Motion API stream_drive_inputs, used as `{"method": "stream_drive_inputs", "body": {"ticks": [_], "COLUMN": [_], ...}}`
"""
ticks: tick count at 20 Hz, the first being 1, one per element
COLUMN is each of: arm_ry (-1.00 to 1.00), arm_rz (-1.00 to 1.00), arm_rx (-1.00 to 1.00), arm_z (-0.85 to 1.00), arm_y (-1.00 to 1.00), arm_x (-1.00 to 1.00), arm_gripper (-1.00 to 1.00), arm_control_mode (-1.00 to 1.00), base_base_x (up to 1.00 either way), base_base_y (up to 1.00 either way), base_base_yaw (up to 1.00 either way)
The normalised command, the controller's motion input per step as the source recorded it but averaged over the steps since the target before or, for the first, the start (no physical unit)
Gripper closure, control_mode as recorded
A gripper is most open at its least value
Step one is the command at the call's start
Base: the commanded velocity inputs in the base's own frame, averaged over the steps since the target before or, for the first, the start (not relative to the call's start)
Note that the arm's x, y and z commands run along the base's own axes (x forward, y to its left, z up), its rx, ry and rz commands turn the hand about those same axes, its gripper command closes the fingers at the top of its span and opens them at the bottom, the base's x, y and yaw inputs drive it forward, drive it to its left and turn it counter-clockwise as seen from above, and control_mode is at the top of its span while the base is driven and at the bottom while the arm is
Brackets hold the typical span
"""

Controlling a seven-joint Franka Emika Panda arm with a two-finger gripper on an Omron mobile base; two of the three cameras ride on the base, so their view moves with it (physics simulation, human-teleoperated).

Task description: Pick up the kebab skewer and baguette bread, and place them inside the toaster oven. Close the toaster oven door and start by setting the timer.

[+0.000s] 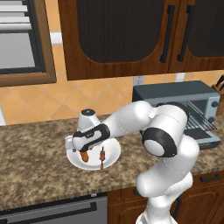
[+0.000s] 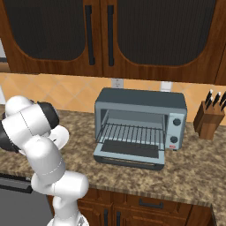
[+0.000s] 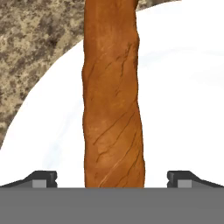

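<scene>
Both gripper [image 3: 112, 179] fingertips straddle the baguette bread [image 3: 113, 100], apart.

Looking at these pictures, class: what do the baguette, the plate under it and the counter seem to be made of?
Baguette bread: baked crust, matte orange-brown with diagonal cracks. Plate: probably glazed ceramic, smooth plain white. Counter: looks like polished granite, speckled brown and grey; could be laminate.

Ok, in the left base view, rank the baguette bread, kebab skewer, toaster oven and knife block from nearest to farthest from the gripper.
1. baguette bread, on the white plate, directly under the gripper.
2. kebab skewer, beside it on the plate.
3. toaster oven, well off to the right.
4. knife block, beyond the oven, at the frame's right edge.
</scene>
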Motion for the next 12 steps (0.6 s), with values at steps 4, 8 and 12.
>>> {"method": "stream_drive_inputs", "body": {"ticks": [4,8,12], "arm_ry": [0.0,0.0,0.0], "arm_rz": [0.0,0.0,-0.02], "arm_rx": [0.0,0.0,0.0], "arm_z": [-0.17,0.0,0.28], "arm_y": [0.0,0.0,-0.03], "arm_x": [0.0,0.0,0.0], "arm_gripper": [-1.0,1.0,1.0], "arm_control_mode": [-1.0,-1.0,-1.0], "base_base_x": [0.0,0.0,0.0], "base_base_y": [0.0,0.0,0.0], "base_base_yaw": [0.0,0.0,0.0]}}
